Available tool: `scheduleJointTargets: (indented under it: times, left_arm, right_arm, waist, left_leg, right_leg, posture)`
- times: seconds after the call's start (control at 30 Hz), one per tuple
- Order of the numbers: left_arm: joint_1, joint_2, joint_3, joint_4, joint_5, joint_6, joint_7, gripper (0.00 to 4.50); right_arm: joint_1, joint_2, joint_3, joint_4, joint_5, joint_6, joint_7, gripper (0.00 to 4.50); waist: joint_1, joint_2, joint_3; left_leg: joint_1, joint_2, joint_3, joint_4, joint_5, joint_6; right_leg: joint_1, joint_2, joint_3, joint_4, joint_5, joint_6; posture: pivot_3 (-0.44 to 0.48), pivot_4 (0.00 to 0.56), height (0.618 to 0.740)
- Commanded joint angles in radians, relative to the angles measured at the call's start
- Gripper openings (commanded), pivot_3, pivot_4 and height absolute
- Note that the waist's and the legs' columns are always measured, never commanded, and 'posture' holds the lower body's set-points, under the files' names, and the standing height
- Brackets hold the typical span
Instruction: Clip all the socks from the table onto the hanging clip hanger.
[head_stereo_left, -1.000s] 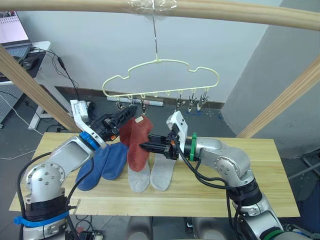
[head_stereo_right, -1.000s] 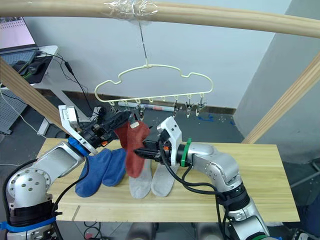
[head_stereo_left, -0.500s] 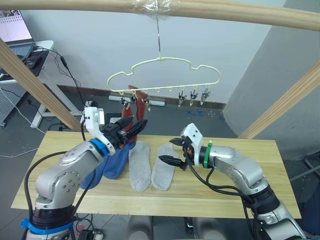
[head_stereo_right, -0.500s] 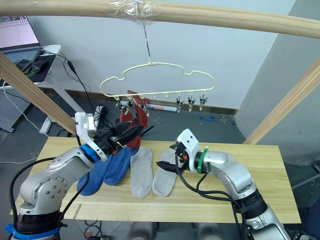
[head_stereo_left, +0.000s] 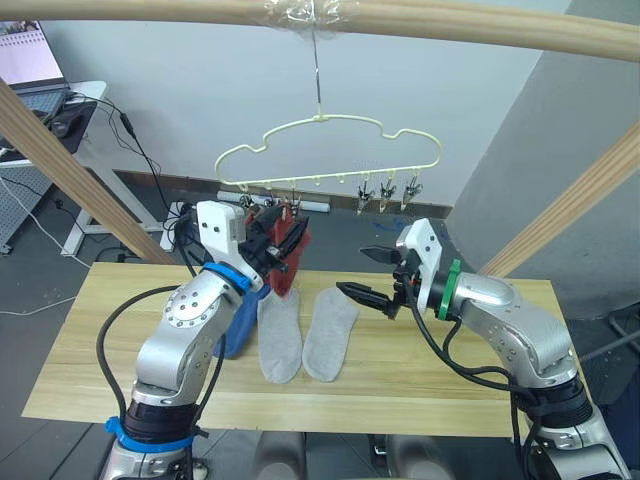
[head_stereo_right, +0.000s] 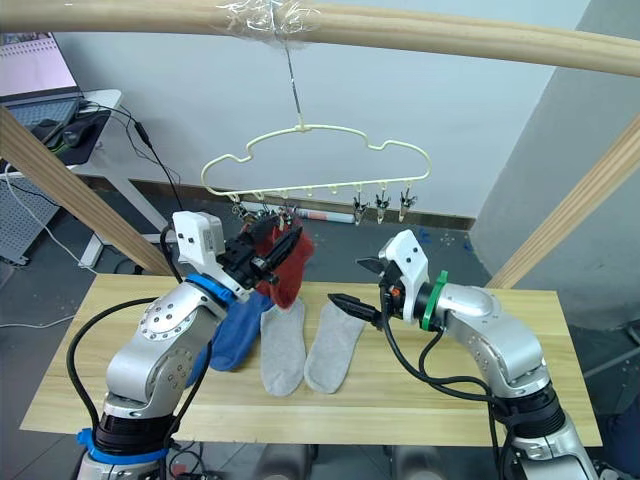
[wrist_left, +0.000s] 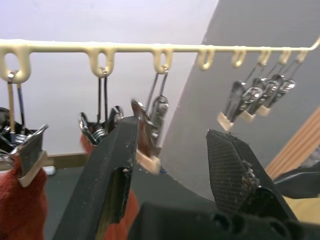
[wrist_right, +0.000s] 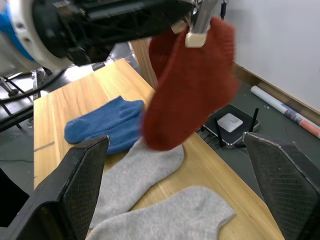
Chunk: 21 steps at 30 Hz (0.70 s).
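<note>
While the left gripper (wrist_left: 172, 165) is gaping around a clip (wrist_left: 152, 127), it is gripping nothing. The right gripper (head_stereo_left: 366, 274) is spreading wide, empty, beside the red sock (wrist_right: 192, 85).

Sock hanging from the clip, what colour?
Rust-red sock; clearest in the right wrist view.

Rust-red socks (head_stereo_left: 290, 248) hang from the pale yellow-green hanger (head_stereo_left: 330, 150), whose clips (head_stereo_left: 387, 193) are silver metal with cream tips. Just beside the black left gripper (head_stereo_right: 262, 262), blue socks (head_stereo_right: 235, 335) lie on the light yellowish wood table (head_stereo_left: 450, 385). Two light grey socks (head_stereo_left: 305, 335) lie below the black right gripper (head_stereo_left: 365, 275), plain, unpatterned.
</note>
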Motion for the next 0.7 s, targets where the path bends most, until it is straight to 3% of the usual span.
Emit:
scheduleJointTargets:
  times: [0.03, 0.4, 0.7]
  left_arm:
    - [-0.012, -0.012, 0.0, 0.015, 0.046, -0.048, -0.013, 2.37]
    - [-0.114, -0.083, 0.003, 0.147, 0.095, -0.104, -0.042, 2.37]
    - [-0.148, -0.114, -0.008, 0.157, 0.104, -0.114, -0.072, 2.37]
  right_arm:
    - [-0.031, -0.005, -0.042, -0.063, 0.049, 0.013, 0.005, 4.5]
    - [-0.051, 0.015, -0.086, -0.073, 0.115, 0.049, -0.027, 4.5]
    - [-0.048, 0.012, -0.084, -0.078, 0.122, 0.051, -0.046, 4.5]
  waist:
    - [0.0, 0.0, 0.0]
    - [-0.008, 0.0, 0.0]
    - [-0.018, 0.0, 0.0]
  left_leg:
    - [0.0, 0.0, 0.0, 0.0, 0.0, 0.0]
    - [0.0, 0.0, 0.0, 0.0, 0.0, 0.0]
    - [0.0, 0.0, 0.0, 0.0, 0.0, 0.0]
  right_leg:
    - [0.0, 0.0, 0.0, 0.0, 0.0, 0.0]
    - [0.0, 0.0, -0.001, 0.0, 0.0, 0.0]
    - [0.0, 0.0, -0.001, 0.001, 0.0, 0.0]
  posture:
    - [0.082, 0.24, 0.74]
    - [0.065, 0.245, 0.74]
    - [0.06, 0.248, 0.74]
